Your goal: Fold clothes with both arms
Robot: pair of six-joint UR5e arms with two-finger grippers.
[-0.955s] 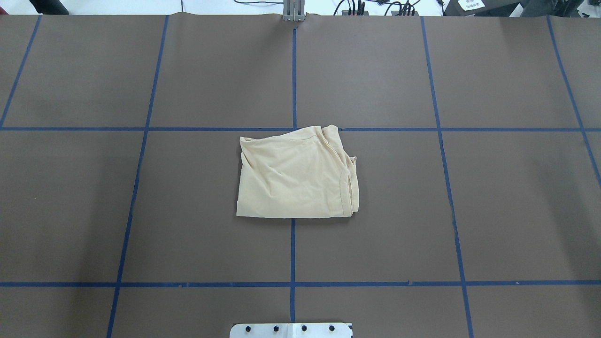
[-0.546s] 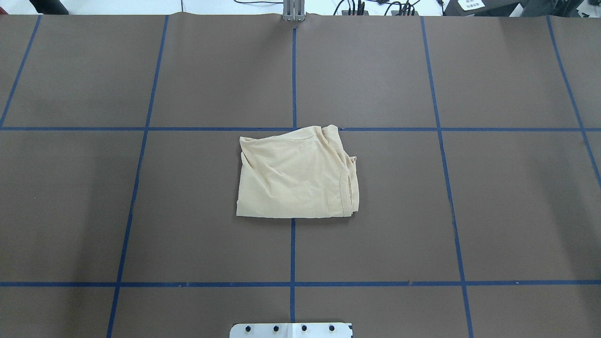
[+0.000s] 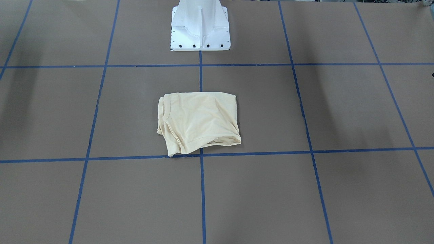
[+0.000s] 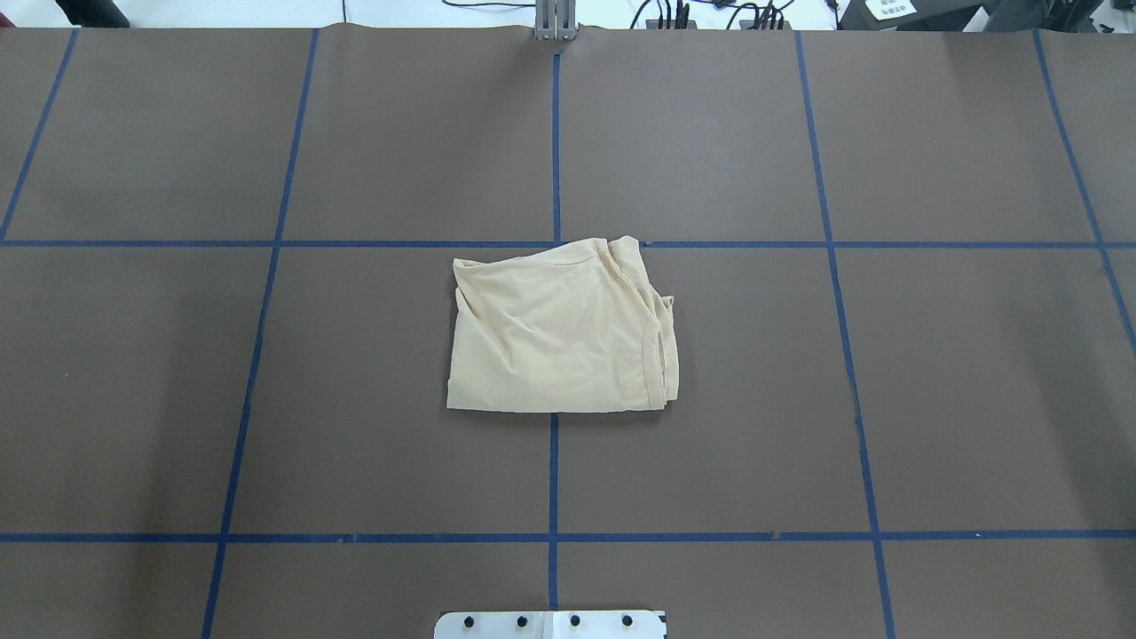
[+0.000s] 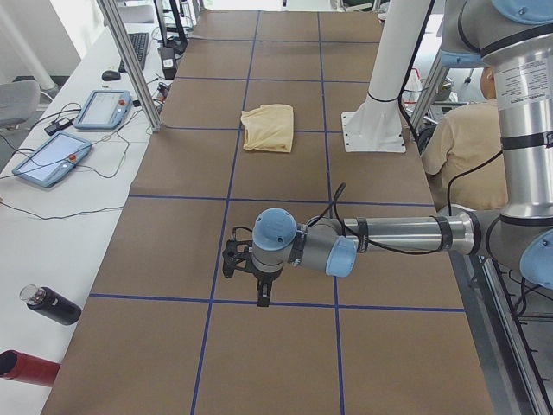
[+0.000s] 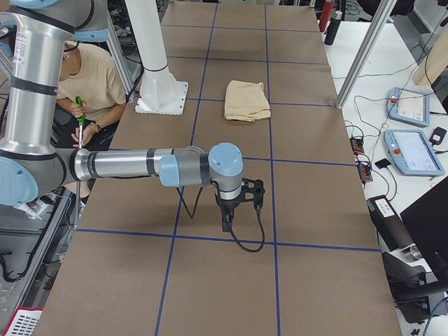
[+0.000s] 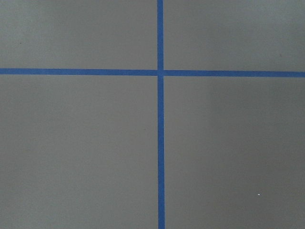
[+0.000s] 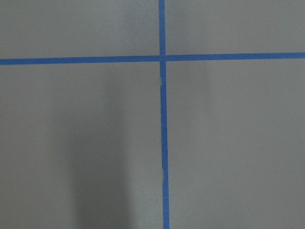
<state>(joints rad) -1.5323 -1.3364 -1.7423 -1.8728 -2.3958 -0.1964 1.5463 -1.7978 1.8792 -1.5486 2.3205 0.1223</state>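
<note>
Overhead exterior | seeing pale cream-yellow folded shirt, looking done | keeping both grippers away, avoiding snags | claws: can't tell

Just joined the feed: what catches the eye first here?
The cream T-shirt lies folded into a rough rectangle at the middle of the brown table, in front of the white pedestal. Neither arm touches it: the left gripper and the right gripper hang over tape crossings far to either side.
</note>
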